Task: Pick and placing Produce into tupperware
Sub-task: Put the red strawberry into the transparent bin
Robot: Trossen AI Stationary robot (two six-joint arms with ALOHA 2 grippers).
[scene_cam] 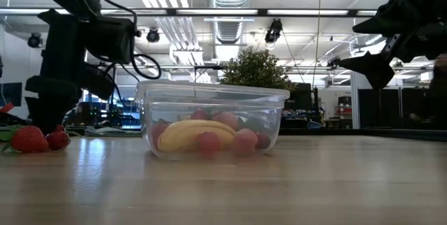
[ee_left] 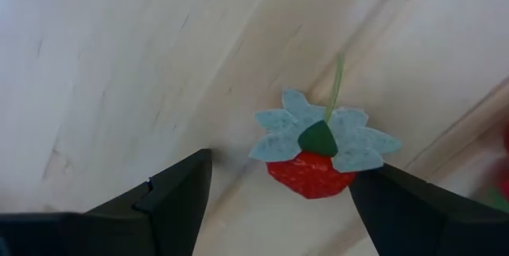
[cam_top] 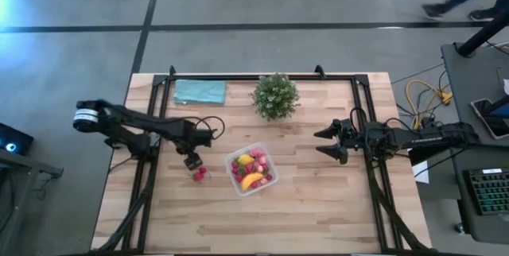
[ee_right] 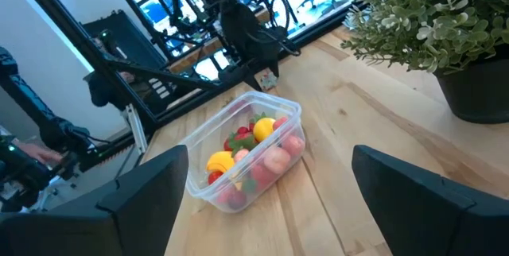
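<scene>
Directly beneath the left gripper (ee_left: pixel 274 196), a small red toy strawberry (ee_left: pixel 312 172) with a pale felt leaf crown and a thin green stem lies on the light wooden plank table (cam_top: pixel 318 208). In the left wrist view its two dark fingers (ee_left: pixel 171 196) stand spread, one on each side of the berry, neither touching it; the berry sits nearer one finger than the other. From above, this gripper (cam_top: pixel 192 160) hangs low over the table just left of the clear, rounded-square plastic tupperware (cam_top: pixel 252 169), and two loose red berries (cam_top: pixel 200 174) lie on the wood just in front of it. The low view shows those two berries (scene_cam: pixel 38 139) side by side at the foot of the arm, apart from the container.

The tupperware (scene_cam: pixel 209 120) stands near the table's middle and holds a yellow-orange banana (scene_cam: pixel 192 133), a small yellow lemon (ee_right: pixel 264 126) and several red and pink fruits (ee_right: pixel 274 160).

Off to the right, the right gripper (cam_top: pixel 332 143) waits raised above the table, well apart from the container, with its fingers (ee_right: pixel 143 188) wide apart and nothing between them. A bushy green potted plant (cam_top: pixel 275 95) and a flat teal cloth (cam_top: pixel 200 91) lie at the far edge.
</scene>
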